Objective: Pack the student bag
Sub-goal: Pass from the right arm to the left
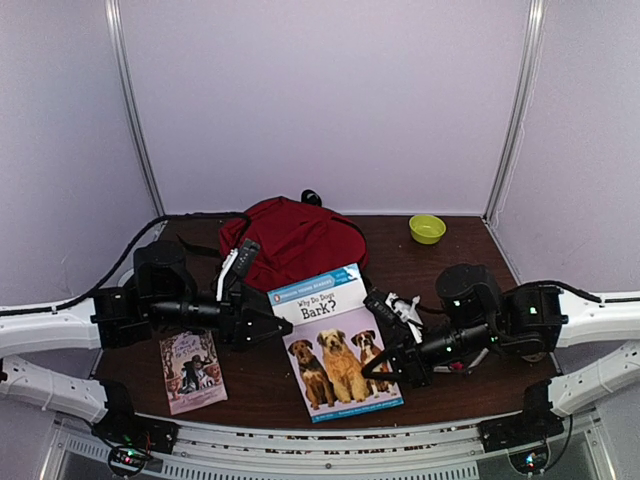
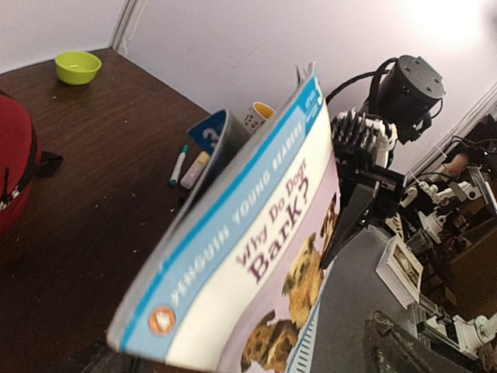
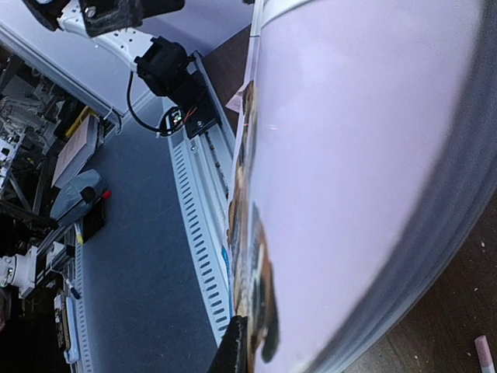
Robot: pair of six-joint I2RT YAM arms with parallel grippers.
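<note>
The student bag (image 1: 295,240) slumps at the back of the table (image 1: 455,285) — soft cloth that should sag and slide, best taken by its black top loop (image 1: 311,197) — and whether its mouth is open I cannot tell. Before it the right gripper (image 1: 385,365) is clenched on the right edge of the dog book (image 1: 340,345); the left gripper (image 1: 272,325) stands spread and empty beside it.

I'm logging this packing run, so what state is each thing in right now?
student bag: slumped at the back, zip state unclear.
dog book: closed, raised and tilted, held by its edge.
right gripper: shut on the dog book.
left gripper: open, beside the dog book, holding nothing.
small book: closed, lying flat.
green bowl: upright, looks empty.
</note>
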